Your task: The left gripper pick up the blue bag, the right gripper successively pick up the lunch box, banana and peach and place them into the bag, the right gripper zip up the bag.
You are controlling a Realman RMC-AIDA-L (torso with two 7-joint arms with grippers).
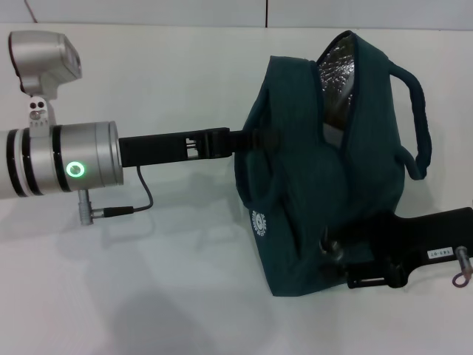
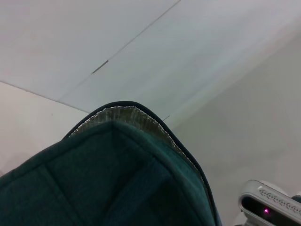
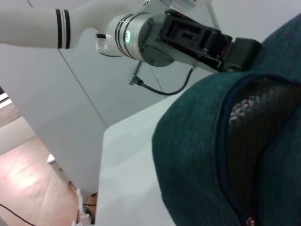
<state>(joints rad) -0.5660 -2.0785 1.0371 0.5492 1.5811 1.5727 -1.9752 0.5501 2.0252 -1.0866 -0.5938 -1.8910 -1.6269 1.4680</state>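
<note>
Evidently near the end: the left gripper point(image 1: 247, 140) has its fingers holding the bag point(image 1: 325, 185) off the bench point(image 1: 148, 281), while the right gripper point(image 1: 340, 255), fingers hidden, sits at the half-open zip; no food visible outside.

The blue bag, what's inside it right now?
Through the blue bag's open top silvery lining shows, with something pale below. Any other contents are hidden by the fabric. The left gripper holds its side; the right gripper is at its lower end.
</note>
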